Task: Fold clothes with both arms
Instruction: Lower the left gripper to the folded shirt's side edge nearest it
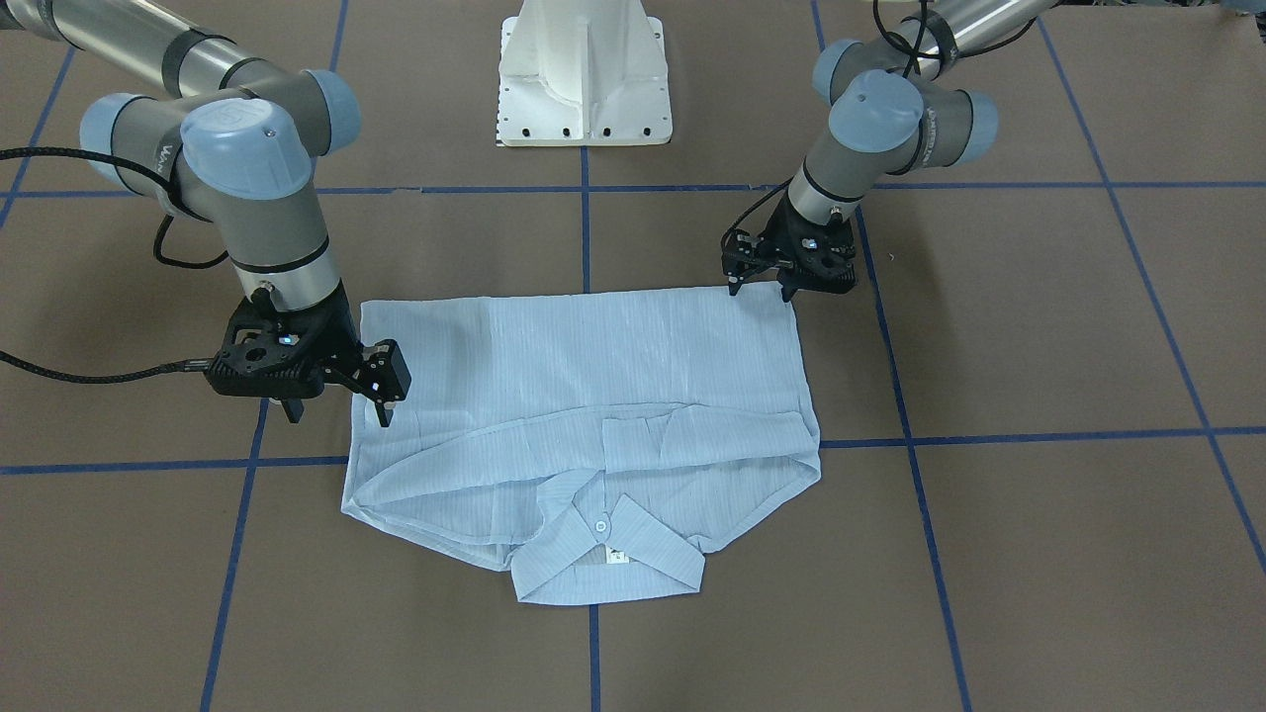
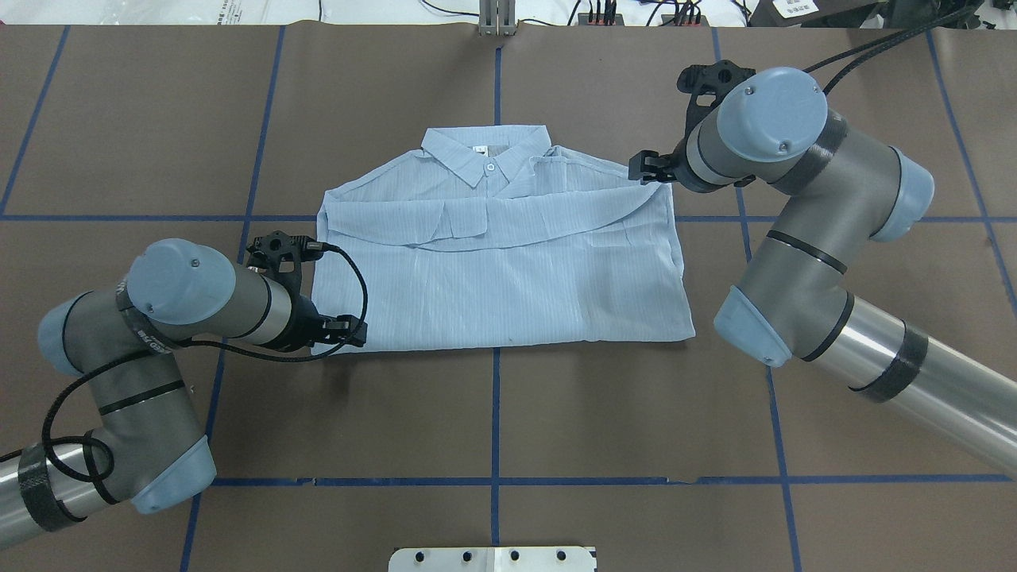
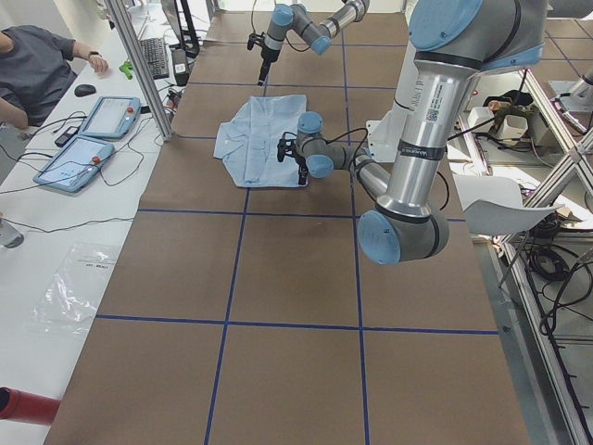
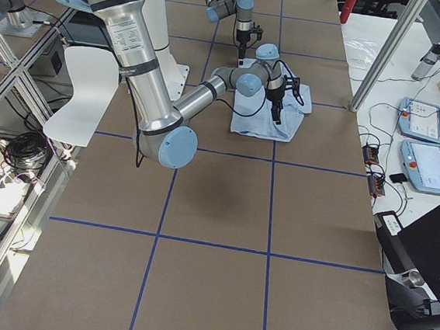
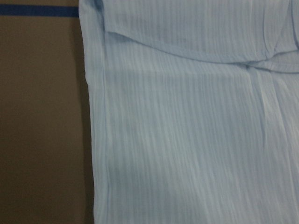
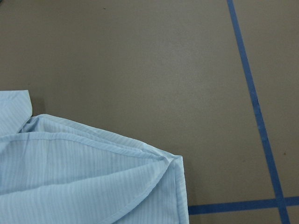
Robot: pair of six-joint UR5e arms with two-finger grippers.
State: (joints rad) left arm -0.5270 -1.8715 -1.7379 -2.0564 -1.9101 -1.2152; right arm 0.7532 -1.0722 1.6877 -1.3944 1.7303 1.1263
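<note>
Note a light blue, finely striped button-up shirt [image 1: 593, 366] lying flat on the brown paper-covered table [image 1: 1039, 326], straight out in front of the white pedestal base [image 1: 584, 74] and apart from it. Folded in half, with the straight folded edge on the side nearest the pedestal base and the buttoned collar [image 1: 603, 554] on the side farthest from it. Sleeves laid across the body just short of the collar. Crossed underneath by dark blue tape lines [image 1: 989, 435] running towards and across from the pedestal base. Find the black two-finger left gripper [image 1: 762, 290] low at the shirt's corner closest to the pedestal base on the robot's left, jaws spread with no cloth pinched between them; cannot tell whether the fingertips touch the fabric. Find the black two-finger right gripper [image 1: 338, 407] farther out from the pedestal base, on the robot's right, hovering over the shirt's side edge, jaws wide apart and gripping nothing.
</note>
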